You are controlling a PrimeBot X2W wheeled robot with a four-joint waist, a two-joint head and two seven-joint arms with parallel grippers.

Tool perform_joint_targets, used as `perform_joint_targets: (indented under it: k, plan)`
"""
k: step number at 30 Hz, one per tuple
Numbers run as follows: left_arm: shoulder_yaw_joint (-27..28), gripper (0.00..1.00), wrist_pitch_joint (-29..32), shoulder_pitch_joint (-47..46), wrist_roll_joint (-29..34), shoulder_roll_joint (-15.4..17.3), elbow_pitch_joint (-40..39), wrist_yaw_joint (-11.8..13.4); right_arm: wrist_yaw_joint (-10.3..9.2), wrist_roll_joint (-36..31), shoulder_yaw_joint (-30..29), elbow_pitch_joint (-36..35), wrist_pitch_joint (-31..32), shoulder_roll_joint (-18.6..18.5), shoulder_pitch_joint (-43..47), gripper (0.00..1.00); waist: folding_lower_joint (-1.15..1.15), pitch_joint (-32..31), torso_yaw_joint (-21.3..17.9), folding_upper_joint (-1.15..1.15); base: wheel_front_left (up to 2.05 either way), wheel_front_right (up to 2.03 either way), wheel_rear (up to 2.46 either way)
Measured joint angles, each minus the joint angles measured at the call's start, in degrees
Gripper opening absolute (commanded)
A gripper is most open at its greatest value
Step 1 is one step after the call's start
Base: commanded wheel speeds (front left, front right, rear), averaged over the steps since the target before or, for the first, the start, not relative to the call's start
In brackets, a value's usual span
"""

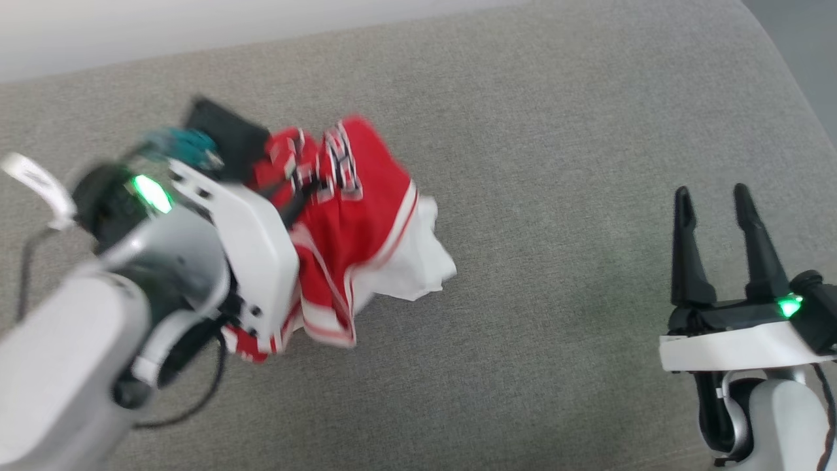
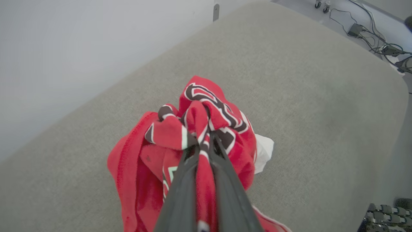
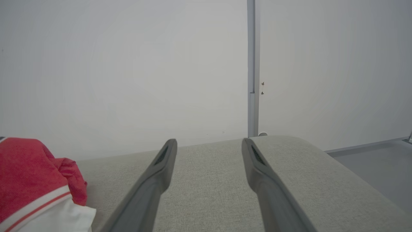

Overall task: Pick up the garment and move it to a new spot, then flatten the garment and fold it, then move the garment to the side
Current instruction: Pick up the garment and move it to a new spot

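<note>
Garment (image 1: 353, 222), a red jersey with white striped trim and black, white-outlined lettering, hangs bunched from the left gripper (image 2: 202, 141) at the left centre of the head view, with a white sleeve trailing to its lower right over the grey cushion (image 1: 556, 131). Whether the lowest folds touch the cushion cannot be told, as that part of the head view is blurred. In the left wrist view, two dark fingers (image 2: 180, 180) rise from the bottom edge, pinched almost together on a ridge of red cloth that runs between them. Crumpled lettering bulges above their tips in the middle of the frame, and a white corner pokes out to the right. The right gripper (image 1: 711, 193) stands at the lower right of the head view, well apart from the garment, jaws wide and empty, fingers pointing up the frame. In the right wrist view, those fingers spread from the bottom edge over the cushion, with a pale wall (image 3: 128, 64) behind and a red-and-white edge of the garment in the lower left corner. Cables (image 2: 379, 45) lie on the floor at the upper right of the left wrist view, beyond the cushion's rounded edge.
</note>
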Motion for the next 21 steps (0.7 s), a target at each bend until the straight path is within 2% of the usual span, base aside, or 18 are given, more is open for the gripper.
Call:
perform_joint_targets:
  k: [5,12,13,14,16,17,19,21]
  plan:
    - [-3.6,0.00,0.4,1.8,-0.2,-1.4,5.7,-2.4,0.00,0.4,1.1,0.5,0.0,0.3,0.0,1.00,0.00,0.6,-0.5,0.00,0.00,0.00,0.00]
    - [-7.1,0.00,0.2,3.0,-2.0,-5.1,18.5,-5.9,0.00,1.4,2.8,1.3,0.0,0.5,-0.4,1.00,0.00,0.7,-0.6,0.00,0.00,0.00,0.00]
    - [-7.5,0.02,0.5,3.1,-2.1,-5.5,20.1,-6.2,0.00,1.4,3.0,1.5,0.0,0.5,-0.5,1.00,0.00,0.6,-0.5,0.00,0.00,0.00,0.00]
    - [-8.0,0.09,0.5,3.2,-2.1,-5.8,21.8,-6.7,0.00,1.5,3.2,1.6,0.0,0.5,-0.5,1.00,0.00,0.5,-0.5,0.00,0.00,0.00,0.00]
    - [-8.6,0.15,0.4,3.1,-2.2,-6.8,24.6,-7.7,0.00,1.6,3.3,1.9,0.0,0.5,-0.5,1.00,0.00,0.3,-0.2,0.00,0.00,0.00,0.00]
    - [-9.0,0.20,0.4,3.0,-2.1,-7.3,25.9,-8.1,0.00,1.6,3.4,2.1,0.0,0.5,-0.5,1.00,0.00,0.1,-0.1,0.00,0.00,0.00,0.00]
    - [-9.5,0.46,0.1,2.6,-2.1,-8.3,28.1,-9.1,0.00,1.6,3.5,2.2,0.0,0.5,-0.5,1.00,0.00,-0.1,0.3,0.00,0.00,0.00,0.00]
    - [-9.8,1.00,-0.4,2.0,-2.1,-9.2,29.9,-9.8,0.00,1.6,3.6,2.3,0.0,0.5,-0.5,1.00,0.00,-0.4,0.7,0.00,0.00,0.00,0.00]
